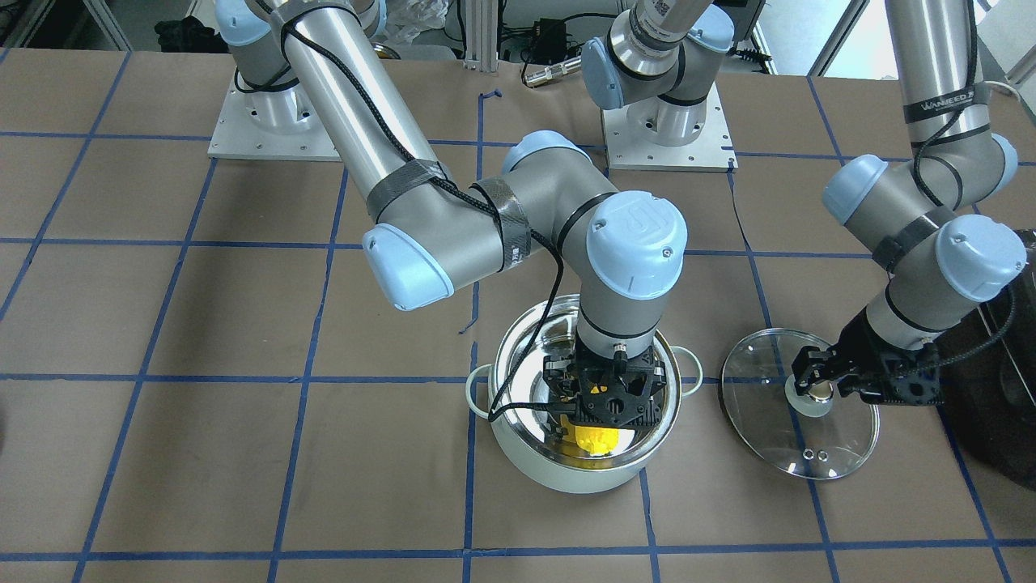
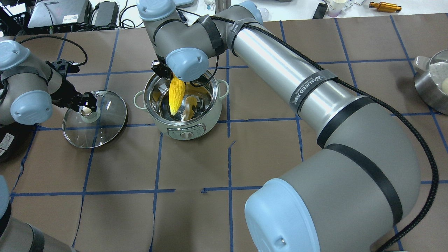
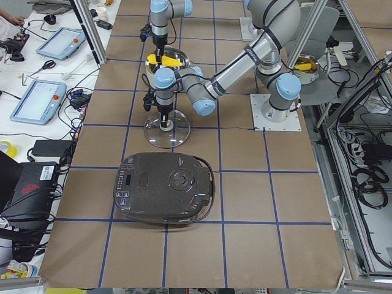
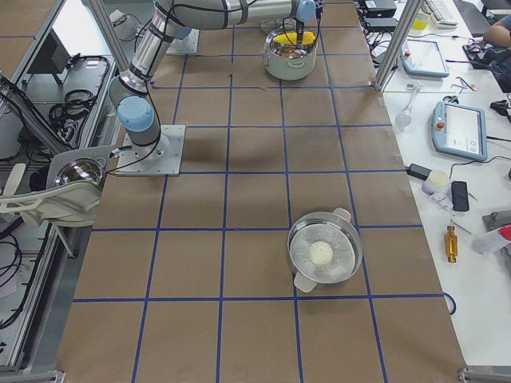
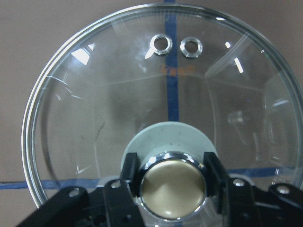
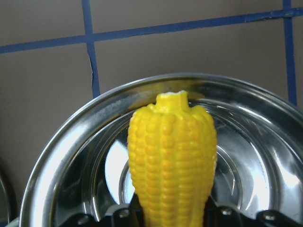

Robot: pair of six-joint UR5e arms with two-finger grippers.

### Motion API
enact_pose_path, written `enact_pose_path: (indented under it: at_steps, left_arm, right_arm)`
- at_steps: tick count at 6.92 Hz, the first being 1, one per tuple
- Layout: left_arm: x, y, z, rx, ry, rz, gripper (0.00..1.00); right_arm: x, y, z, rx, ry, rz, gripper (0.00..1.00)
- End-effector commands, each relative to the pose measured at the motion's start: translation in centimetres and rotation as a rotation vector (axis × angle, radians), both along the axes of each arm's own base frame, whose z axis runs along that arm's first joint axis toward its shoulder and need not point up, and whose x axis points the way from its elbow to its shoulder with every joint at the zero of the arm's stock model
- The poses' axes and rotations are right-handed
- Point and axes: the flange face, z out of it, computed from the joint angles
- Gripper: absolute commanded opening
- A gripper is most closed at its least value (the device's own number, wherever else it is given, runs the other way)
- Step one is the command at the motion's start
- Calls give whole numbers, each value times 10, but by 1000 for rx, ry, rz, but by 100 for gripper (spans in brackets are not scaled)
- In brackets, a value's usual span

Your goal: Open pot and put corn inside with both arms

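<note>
One corn (image 2: 176, 92), near-vertical, tip down in pot (image 2: 213, 113)

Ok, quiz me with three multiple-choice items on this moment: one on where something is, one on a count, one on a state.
1. Where is the lid relative to the pot?
A. on the pot
B. on the table beside the pot
C. lifted above the pot

2. How many small holes are in the lid's glass?
A. one
B. two
C. four

3. What state is the corn in?
A. lying on the table
B. loose on the pot's bottom
C. held by the right gripper, tip down over the open pot

Answers:
1 B, the overhead view shows the lid resting on the robot's left of the pot.
2 B, the left wrist view shows a pair near the rim.
3 C, the right wrist view shows the corn clamped above the pot.
</note>
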Motion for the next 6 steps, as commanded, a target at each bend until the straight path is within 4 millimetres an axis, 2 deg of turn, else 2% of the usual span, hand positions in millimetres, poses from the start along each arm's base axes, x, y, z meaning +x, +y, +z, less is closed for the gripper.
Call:
enact_pose_path:
  at_steps: [1, 2, 3, 4, 5, 6]
  left_arm:
    - [5, -9, 20, -34, -24, 14, 93]
    - [7, -12, 34, -46, -33, 13, 100]
    - [6, -12, 44, -46, -33, 10, 100]
    - [2, -11, 55, -37, -21, 4, 100]
    - [0, -7, 65, -39, -18, 5, 100]
    - [-4, -6, 76, -57, -26, 2, 100]
  right_arm:
    - [3, -5, -21, 3, 0, 1, 15]
    - [3, -5, -24, 5, 3, 3, 18]
    - [2, -3, -30, 15, 9, 4, 60]
    - [0, 0, -34, 26, 15, 3, 70]
    - [-1, 2, -26, 22, 11, 3, 86]
    - [-3, 6, -7, 4, 1, 4, 100]
